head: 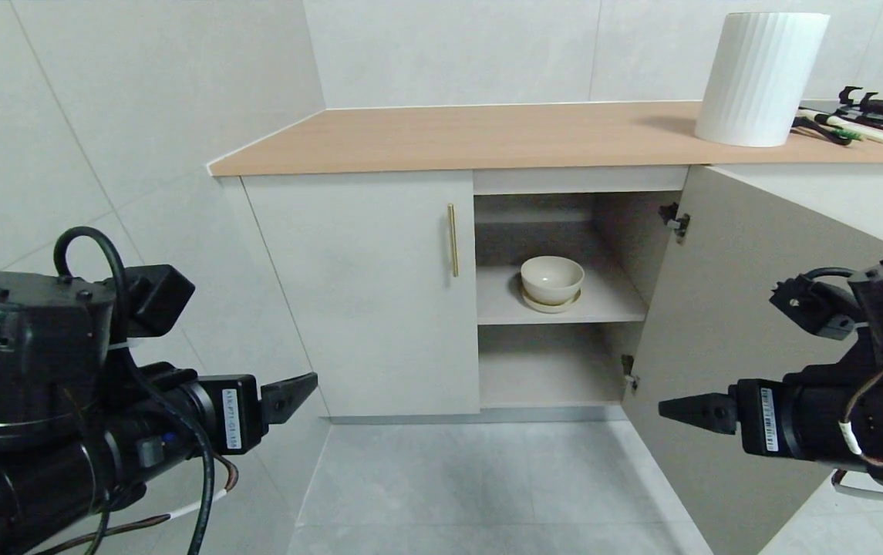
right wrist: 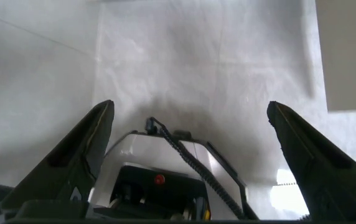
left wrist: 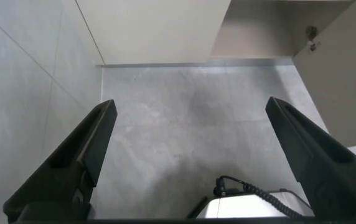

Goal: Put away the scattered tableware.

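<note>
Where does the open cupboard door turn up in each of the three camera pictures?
Head view: the open cupboard door swings out beside the shelf holding the bowl.
Left wrist view: the door is the beige panel carrying a hinge, beyond the open left claw.
Right wrist view: probably the beige slab past the open right claw.
Shared landmark: the grey floor tiles.

bowl (head: 552, 278): I see it on a saucer (head: 551, 306), middle shelf (head: 612, 299) in the cabinet (head: 364, 293)
container (head: 761, 77): on the countertop (head: 449, 139), right end
</note>
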